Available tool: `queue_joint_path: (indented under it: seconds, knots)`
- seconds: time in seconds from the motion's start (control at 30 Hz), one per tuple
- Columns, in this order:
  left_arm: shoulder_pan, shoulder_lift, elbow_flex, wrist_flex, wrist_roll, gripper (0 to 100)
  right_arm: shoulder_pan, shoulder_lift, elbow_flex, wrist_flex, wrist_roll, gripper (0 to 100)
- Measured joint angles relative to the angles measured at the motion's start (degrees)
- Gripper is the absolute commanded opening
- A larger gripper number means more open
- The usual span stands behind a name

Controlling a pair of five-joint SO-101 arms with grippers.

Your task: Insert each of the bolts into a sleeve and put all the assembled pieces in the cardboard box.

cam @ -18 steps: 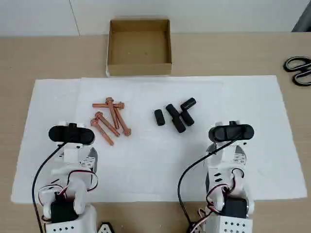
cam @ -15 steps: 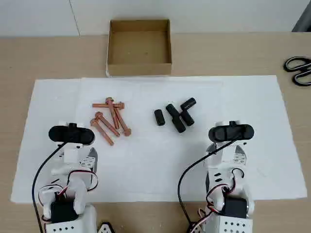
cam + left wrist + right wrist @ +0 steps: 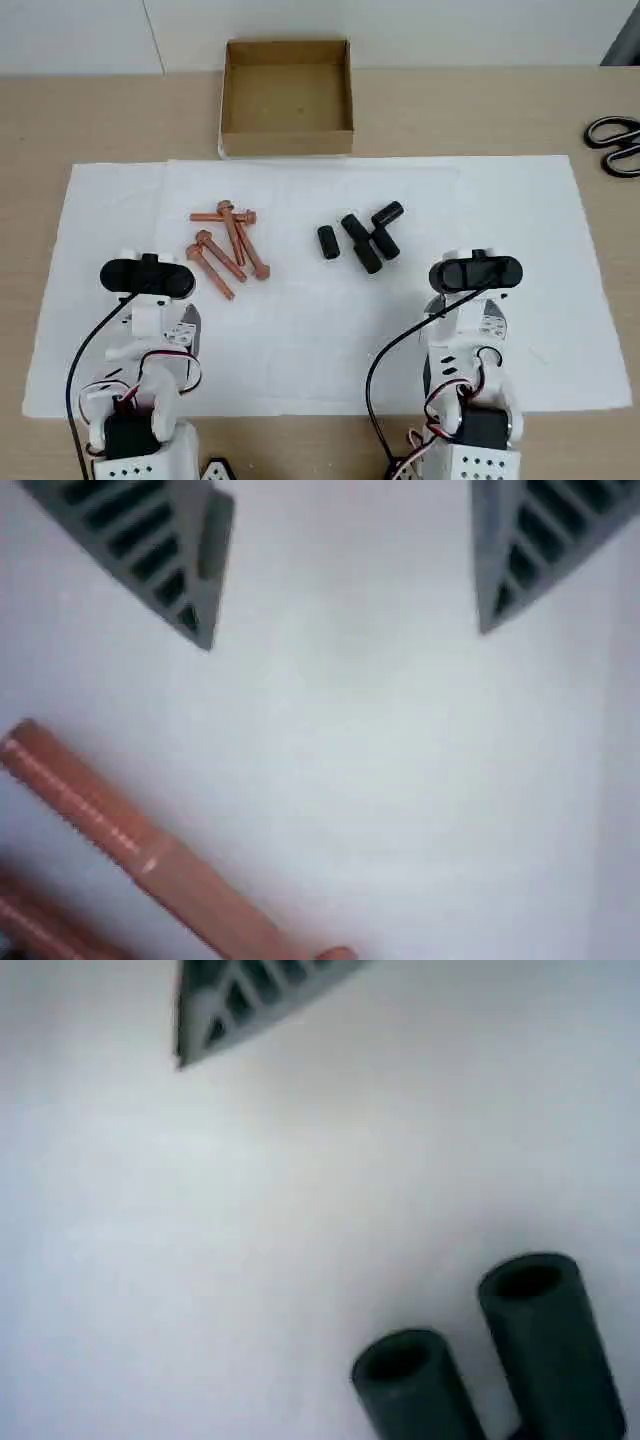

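White sheet (image 3: 300,330) w/ bolts (image 3: 228,245), sleeves (image 3: 360,240); box (image 3: 287,143) beyond.

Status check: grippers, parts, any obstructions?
Left gripper open over paper beside bolts; right gripper above paper near sleeves. Bolts and sleeves loose, none in box. Scissors far off, no obstruction.

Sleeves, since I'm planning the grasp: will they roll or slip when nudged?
The sleeves look like round hollow tubes lying on their sides, so a sideways push would probably roll them. Their matte black surface suggests rubbery grip, likely not slippery. The clustered ones touch, so nudging one may shift its neighbours.
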Motion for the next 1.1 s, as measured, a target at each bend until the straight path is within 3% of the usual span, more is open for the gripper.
queue_joint_path:
  seconds: [0.8,0.9,1.1]
  knots:
    - [0.00,0.00,0.00,0.00,0.00,16,0.00,0.00,0.00,-0.35,0.00,22.7]
    - [-0.53,0.00,0.00,-0.18,0.00,16,2.20,0.00,0.00,-0.35,0.00,22.7]
    - [-9.32,0.00,-8.44,1.14,-1.14,16,10.73,0.00,-4.22,-0.35,2.64,22.7]
